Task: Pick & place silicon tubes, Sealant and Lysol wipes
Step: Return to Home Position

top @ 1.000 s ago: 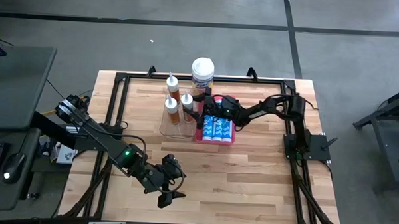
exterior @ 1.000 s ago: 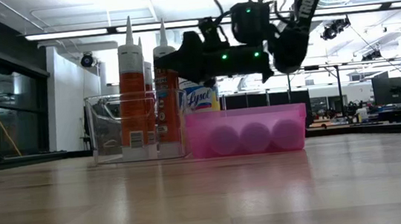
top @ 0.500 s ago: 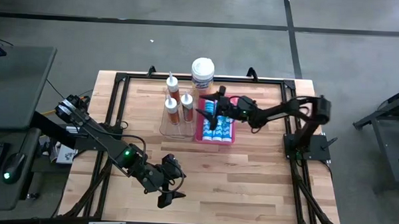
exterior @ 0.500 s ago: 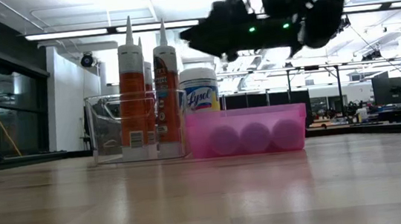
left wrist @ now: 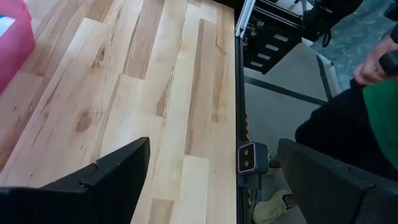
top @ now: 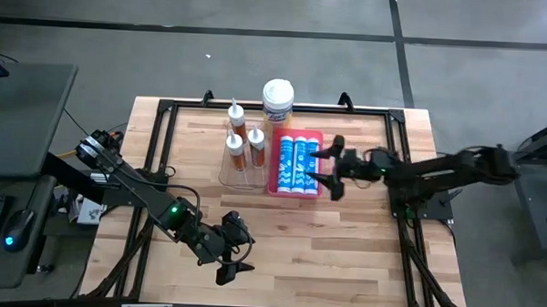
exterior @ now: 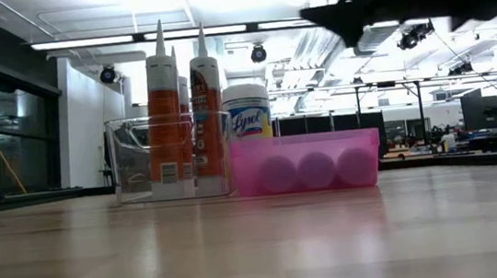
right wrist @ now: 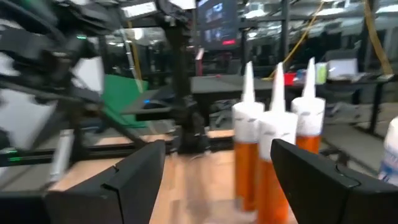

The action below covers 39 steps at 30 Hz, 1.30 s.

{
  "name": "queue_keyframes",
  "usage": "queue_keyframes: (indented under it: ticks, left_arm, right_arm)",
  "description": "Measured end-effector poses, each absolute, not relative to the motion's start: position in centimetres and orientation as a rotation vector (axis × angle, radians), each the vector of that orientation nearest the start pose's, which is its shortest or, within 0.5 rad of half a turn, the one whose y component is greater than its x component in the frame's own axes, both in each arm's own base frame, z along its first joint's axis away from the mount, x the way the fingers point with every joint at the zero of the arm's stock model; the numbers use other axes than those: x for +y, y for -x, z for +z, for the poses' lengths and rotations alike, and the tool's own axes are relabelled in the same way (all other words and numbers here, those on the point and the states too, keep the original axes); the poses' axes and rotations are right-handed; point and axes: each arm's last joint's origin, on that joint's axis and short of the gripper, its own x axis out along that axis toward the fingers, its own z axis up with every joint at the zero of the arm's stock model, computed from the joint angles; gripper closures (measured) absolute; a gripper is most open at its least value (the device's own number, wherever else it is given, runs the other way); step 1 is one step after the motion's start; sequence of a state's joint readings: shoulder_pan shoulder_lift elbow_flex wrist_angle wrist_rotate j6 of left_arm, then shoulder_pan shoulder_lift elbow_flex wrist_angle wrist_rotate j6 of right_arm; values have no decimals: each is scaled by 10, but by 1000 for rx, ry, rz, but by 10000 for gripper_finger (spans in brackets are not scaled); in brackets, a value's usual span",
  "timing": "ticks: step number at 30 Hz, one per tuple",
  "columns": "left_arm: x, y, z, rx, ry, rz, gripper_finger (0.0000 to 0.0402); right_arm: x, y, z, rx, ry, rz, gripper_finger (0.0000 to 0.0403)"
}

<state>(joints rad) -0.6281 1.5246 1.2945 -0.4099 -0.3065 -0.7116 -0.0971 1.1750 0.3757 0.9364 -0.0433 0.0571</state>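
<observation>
three blue sealants (top: 285,163) overhead, three round ends (exterior: 317,170) low

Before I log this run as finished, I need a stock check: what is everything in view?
Lysol wipes: one, white lid, pale body, upright behind the containers.
orange sealant cartridges: three, upright in the transparent container.
transparent container: one, clear, left of the pink container.
blue sealant cartridges: three ends in the low view, lying in the pink container.
pink container: one, mid-table.
table: one, light wood.
person: one, dark and green clothing, beyond the table edge.
left hand: open, near the table's front.
right hand: open, raised at the pink container's right side.
</observation>
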Motion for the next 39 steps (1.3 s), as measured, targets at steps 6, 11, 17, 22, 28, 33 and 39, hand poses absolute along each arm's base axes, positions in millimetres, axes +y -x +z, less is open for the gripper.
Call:
queue_keyframes:
  ticks: [6, 11, 17, 22, 28, 33, 39]
  left_arm:
    - [-191, -277, 313, 648, 397, -92, 56]
    - [-191, -277, 313, 648, 397, -91, 56]
    - [-191, -277, 313, 648, 397, -92, 56]
    - [-191, -277, 313, 648, 397, -91, 56]
    - [-191, -277, 313, 648, 397, -92, 56]
    - [-191, -277, 313, 648, 397, -91, 56]
    - [-191, -277, 313, 648, 397, -92, 56]
  right_arm:
    - [-6, -187, 219, -137, -132, 12, 114]
    - [0, -161, 204, -152, -236, 52, 114]
    - [6, -146, 189, -145, -261, 89, 129]
    - [7, -139, 177, -120, -243, 114, 190]
    - [7, -138, 174, -79, -169, 134, 304]
    - [7, -139, 167, -9, -129, 128, 392]
    - [7, -138, 161, 53, -117, 134, 394]
